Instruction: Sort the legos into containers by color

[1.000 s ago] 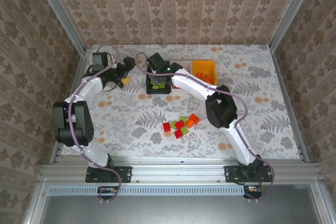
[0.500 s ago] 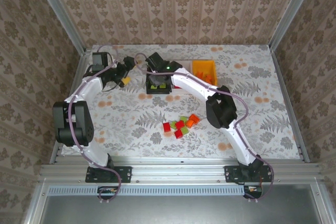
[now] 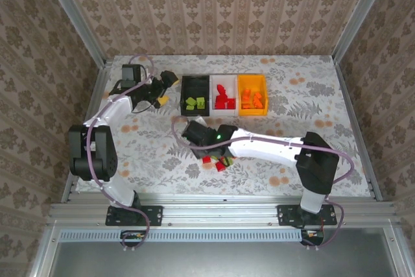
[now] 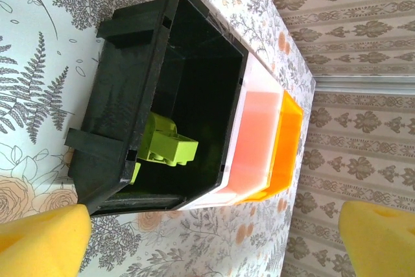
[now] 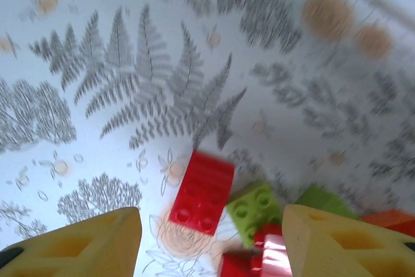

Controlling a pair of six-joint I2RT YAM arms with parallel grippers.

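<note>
A table [image 3: 324, 108] covered in fern-and-flower print carries a black bin [image 3: 184, 95], a white bin [image 3: 224, 78] and an orange bin [image 3: 252, 80] touching in a row, just ahead of the left gripper [image 4: 207, 235]. Loose red, green and orange bricks [image 5: 203, 191] lie clustered beneath the right gripper [image 5: 211, 241].

A white cloth printed with grey ferns and orange flowers [image 3: 337, 115] covered the table. Beige damask-patterned wallpaper panels [image 3: 220, 11] stood at twelve o'clock, and a grey aluminium rail [image 3: 220, 211] lay at six.

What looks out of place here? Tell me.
Nothing stands out. Black bin holds green legos, white bin red legos, orange bin orange legos; a mixed pile lies on the table.
</note>
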